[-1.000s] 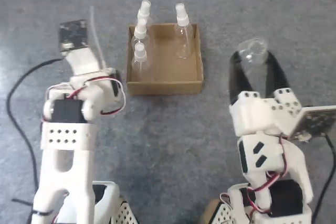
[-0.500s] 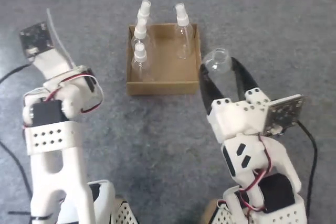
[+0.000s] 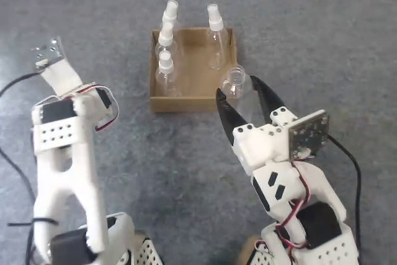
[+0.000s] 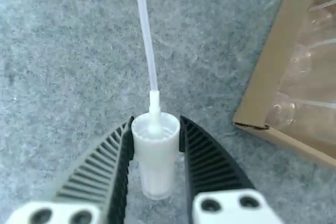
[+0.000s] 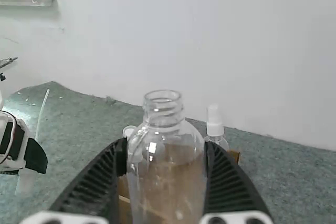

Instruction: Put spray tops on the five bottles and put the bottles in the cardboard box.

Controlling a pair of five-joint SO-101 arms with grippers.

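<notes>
The right arm has swung the open bottle in from the right. Its fingers grip the bottle near the box's front corner. The left fingers, clamped on the spray top, have drawn off leftward, so the two arms are apart and the capping is likely still to come.

Surface showing mottled grey. Cardboard box reading plain tan. Bottle looking clear, spray top white. Left end effector and right end effector showing black ribbed fingers.
</notes>
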